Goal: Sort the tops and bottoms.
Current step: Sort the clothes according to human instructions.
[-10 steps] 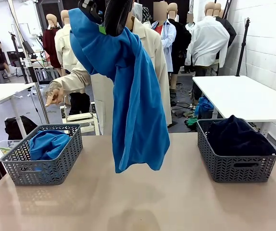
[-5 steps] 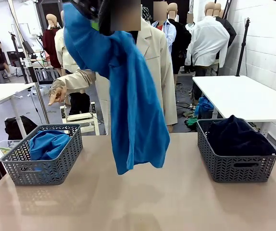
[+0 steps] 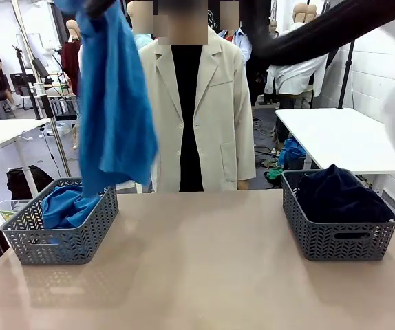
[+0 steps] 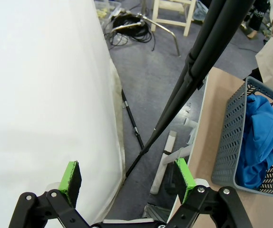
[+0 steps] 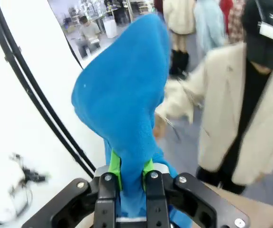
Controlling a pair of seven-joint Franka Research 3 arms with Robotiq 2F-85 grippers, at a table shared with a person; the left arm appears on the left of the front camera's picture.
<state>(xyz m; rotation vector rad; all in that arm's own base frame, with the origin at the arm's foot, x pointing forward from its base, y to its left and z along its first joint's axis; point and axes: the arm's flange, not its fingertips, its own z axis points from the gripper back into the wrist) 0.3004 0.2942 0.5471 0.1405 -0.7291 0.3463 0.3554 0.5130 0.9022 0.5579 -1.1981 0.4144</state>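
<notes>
The right claw [image 5: 128,175], pinched narrow on a bright cobalt-blue soft fabric top [image 3: 115,103], hangs it above the left grey plastic lattice basket [image 3: 80,237] below; next, judging, lower and release.

Two grey baskets sit on the beige counter [image 3: 197,275], the left basket [image 3: 60,230] and the right basket [image 3: 338,230] well apart. A person in a cream coat [image 3: 201,110] stands behind it.

I can read no text, label, brand, number or sign anywhere here.
</notes>
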